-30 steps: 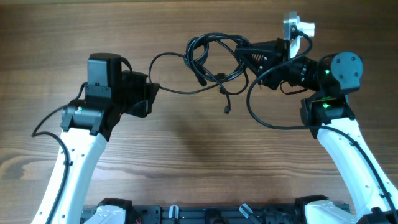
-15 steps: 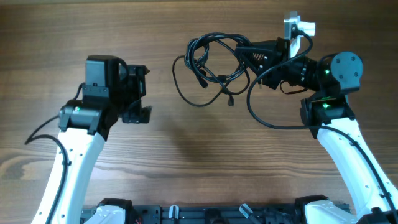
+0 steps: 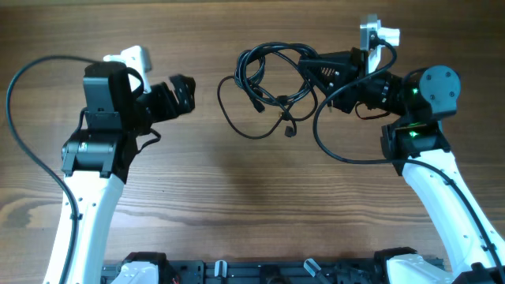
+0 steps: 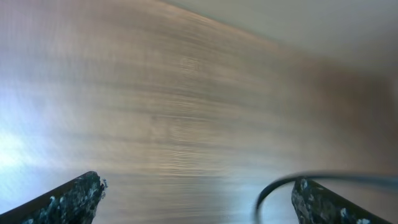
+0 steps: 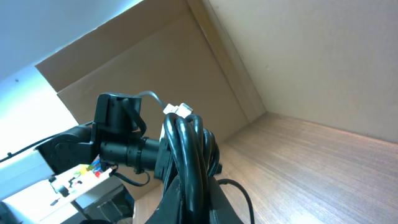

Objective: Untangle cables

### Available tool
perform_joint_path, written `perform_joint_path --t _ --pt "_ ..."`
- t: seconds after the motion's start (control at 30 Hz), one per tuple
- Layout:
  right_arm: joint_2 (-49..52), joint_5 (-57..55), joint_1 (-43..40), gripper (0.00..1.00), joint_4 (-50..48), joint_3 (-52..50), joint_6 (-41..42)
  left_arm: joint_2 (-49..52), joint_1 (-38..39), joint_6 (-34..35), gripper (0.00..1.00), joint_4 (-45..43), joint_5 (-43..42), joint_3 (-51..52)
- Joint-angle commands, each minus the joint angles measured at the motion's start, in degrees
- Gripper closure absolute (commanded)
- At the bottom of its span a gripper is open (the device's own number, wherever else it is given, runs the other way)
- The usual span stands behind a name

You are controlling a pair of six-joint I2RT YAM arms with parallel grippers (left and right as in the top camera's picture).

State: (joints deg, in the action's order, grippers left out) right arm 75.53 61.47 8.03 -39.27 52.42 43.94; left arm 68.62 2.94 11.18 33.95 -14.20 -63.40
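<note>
Toward the far edge of the table, a little right of its middle, the thin black flexible cables (image 3: 272,75) sit in a knot of overlapping loops. One slack strand sags out toward the left and near edges and ends in a small plug tip (image 3: 289,132). The right gripper (image 3: 316,72) is clamped on the right side of the knot. Its wrist view shows several cords bunched together (image 5: 186,162) and rising between its fingers, lifted off the brown wood-grain table (image 3: 237,205). The left gripper (image 3: 181,93) hangs just left of the slack strand with its fingers (image 4: 74,199) spread and nothing between them. The step in hand looks like a fresh grasp for the left side. It would probably go best if that gripper took a single strand at the outer edge of the loop, not the knot itself, and then drew it slowly toward the left edge while the right one anchors the bundle. Taking two cords at once, or pulling fast, would likely tighten the crossings. Much is hard to read. The left wrist view is blurred and shows only bare wood and one dark curve (image 4: 280,186) at its lower right, and I cannot tell which cord that is. The crossings inside the knot cannot be traced from overhead. The right fingers are buried under the cords, so how many they pinch is unclear.
</note>
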Motion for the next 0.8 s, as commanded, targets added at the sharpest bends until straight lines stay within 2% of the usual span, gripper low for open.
perform_joint_path --t 0.0,0.13,0.3,0.47,0.57,0.63,0.67,0.7,0.73,0.77 --pt "-0.74 0.48 -0.02 0.96 -0.57 0.35 1.03 -0.59 0.22 -31.54 0.00 -1.86 -7.63 -0.37" --pt "-0.74 3.28 -0.02 0.96 -2.21 0.35 1.03 -0.35 1.29 -46.58 0.00 -4.90 -16.61 -0.37" --pt "-0.74 6.14 -0.02 0.96 -4.22 0.35 1.29 0.48 3.72 -57.31 0.00 -6.86 -22.03 -0.37" --pt "-0.74 6.14 -0.02 0.96 -4.22 0.35 1.51 0.87 4.35 -59.01 0.01 -7.67 -28.50 -0.37" --pt "-0.74 6.12 -0.02 0.96 -4.22 0.35 1.49 0.96 4.37 -59.01 0.12 -7.67 -31.63 -0.37" --pt "-0.74 6.16 -0.02 0.96 -4.22 0.35 1.51 1.20 4.35 -59.04 0.27 -7.89 -32.50 -0.37" --pt "-0.74 6.16 -0.02 0.96 -4.22 0.35 1.68 1.44 4.35 -59.01 0.47 -8.07 -32.48 -0.37" --pt "-0.74 6.14 -0.02 0.96 -4.22 0.35 1.77 1.60 4.35 -59.01 0.74 -8.11 -32.48 -0.37" --pt "-0.74 6.14 -0.02 0.96 -4.24 0.35 2.54 1.86 4.37 -58.99 0.94 -8.07 -32.52 -0.37" --pt "-0.74 6.14 -0.02 0.96 -4.24 0.35 2.75 1.99 4.37 -58.95 0.96 -8.00 -32.83 -0.37"
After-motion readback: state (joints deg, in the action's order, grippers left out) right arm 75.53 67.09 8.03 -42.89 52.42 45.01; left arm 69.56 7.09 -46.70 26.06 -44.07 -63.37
